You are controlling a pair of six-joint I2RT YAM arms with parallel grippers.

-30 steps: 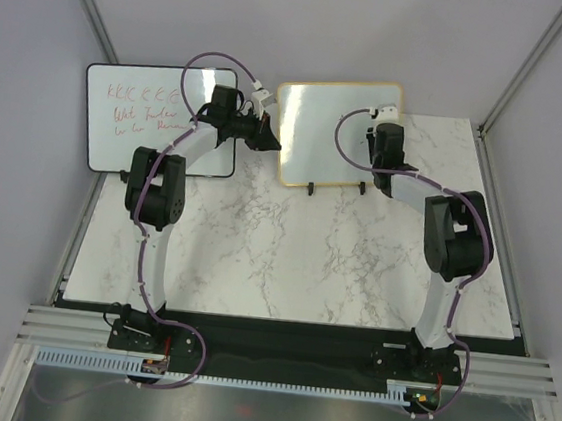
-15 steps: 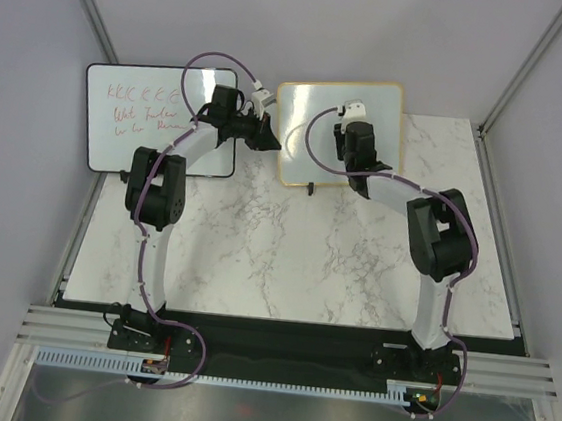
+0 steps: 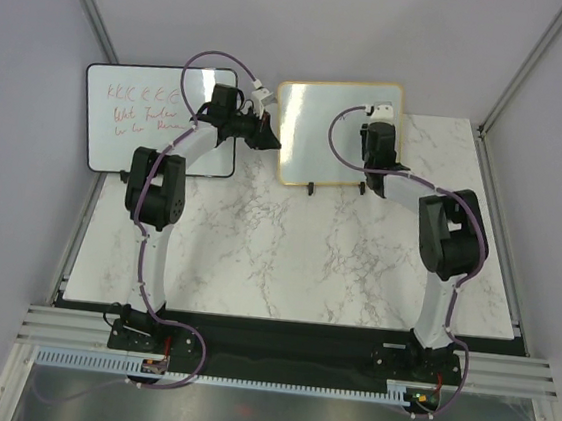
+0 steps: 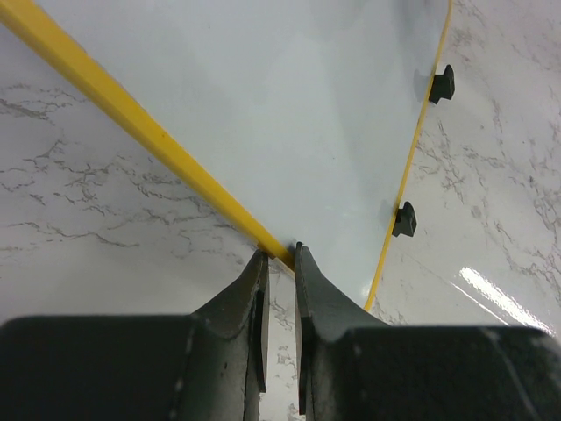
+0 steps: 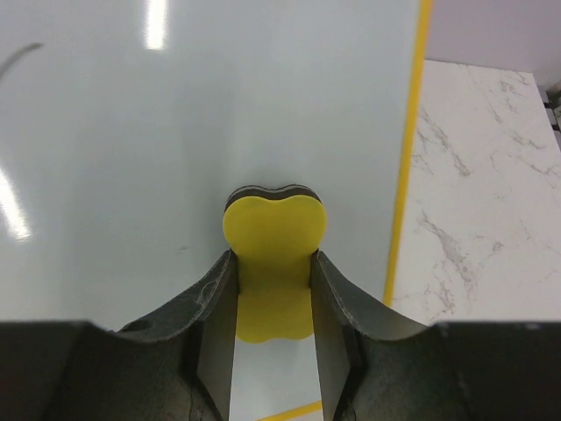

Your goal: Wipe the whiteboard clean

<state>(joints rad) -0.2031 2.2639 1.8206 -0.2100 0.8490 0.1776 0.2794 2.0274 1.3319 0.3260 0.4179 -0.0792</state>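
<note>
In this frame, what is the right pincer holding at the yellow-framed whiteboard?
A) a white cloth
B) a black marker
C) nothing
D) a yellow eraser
D: the right wrist view shows the right pincer shut on a yellow eraser, whose far end is at the whiteboard.

Black-framed whiteboard stood at the far-left corner of the desk, three lines of red handwriting on it. Desk top was white marble pattern. Grey walls enclosed the cell; aluminium rails ran along the near edge.
</note>
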